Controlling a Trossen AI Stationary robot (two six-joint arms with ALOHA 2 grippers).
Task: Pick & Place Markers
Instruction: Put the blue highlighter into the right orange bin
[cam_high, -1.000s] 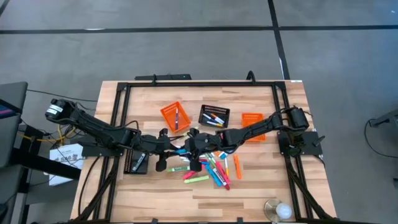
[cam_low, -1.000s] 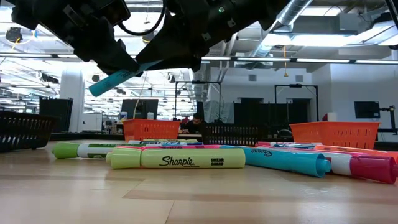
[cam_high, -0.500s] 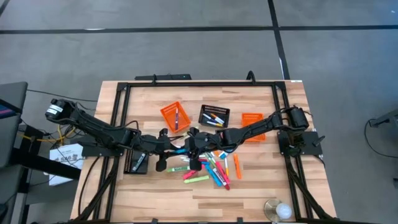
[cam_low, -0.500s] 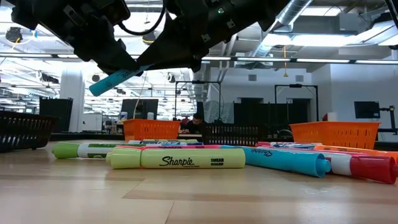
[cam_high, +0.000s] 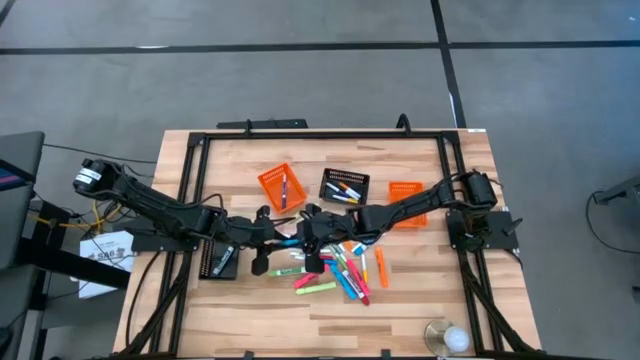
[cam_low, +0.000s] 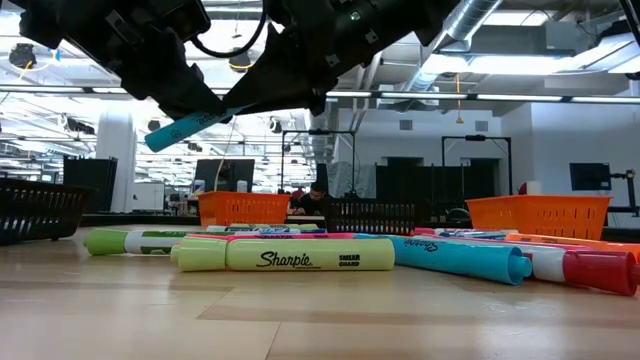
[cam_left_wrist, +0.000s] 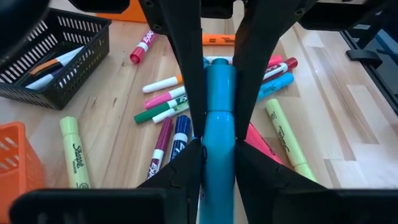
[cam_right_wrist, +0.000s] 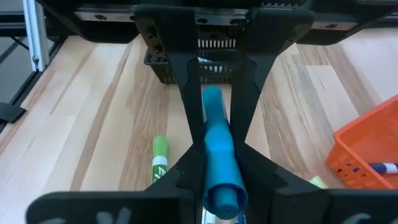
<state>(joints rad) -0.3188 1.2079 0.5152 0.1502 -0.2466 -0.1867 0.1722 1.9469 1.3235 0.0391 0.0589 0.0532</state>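
A teal marker (cam_low: 185, 128) hangs in the air between both grippers, above the table's middle, tilted with one end lower. My left gripper (cam_high: 283, 241) comes in from the table's left and my right gripper (cam_high: 304, 239) from the right, and both are shut on it. They meet tip to tip over the left edge of the marker pile (cam_high: 345, 268). The other markers lie flat on the wood, among them a yellow-green Sharpie (cam_low: 285, 255) and a green and white one (cam_high: 285, 270). My left gripper pinches the teal marker's barrel (cam_left_wrist: 219, 155) between its two fingers, which slant down and along the marker. The marker is lifted clear of the table. My right gripper pinches the same marker near its wide end (cam_right_wrist: 221, 168) between its two fingers, coming at a downward slant from the opposite side and along the marker. Its fingertips (cam_left_wrist: 189, 81) reach in beside the left gripper's.
An orange basket (cam_high: 281, 187) holds one marker. A black basket (cam_high: 344, 186) holds a few. Another orange basket (cam_high: 406, 199) lies partly under the right arm, and a black basket (cam_high: 222, 261) sits by the left arm. Bare wood lies toward the near edge.
My right gripper has edged toward the left gripper, along the teal marker, so it covers more of the marker's upper end in the low view. The marker itself has stayed almost where it was, in the air.
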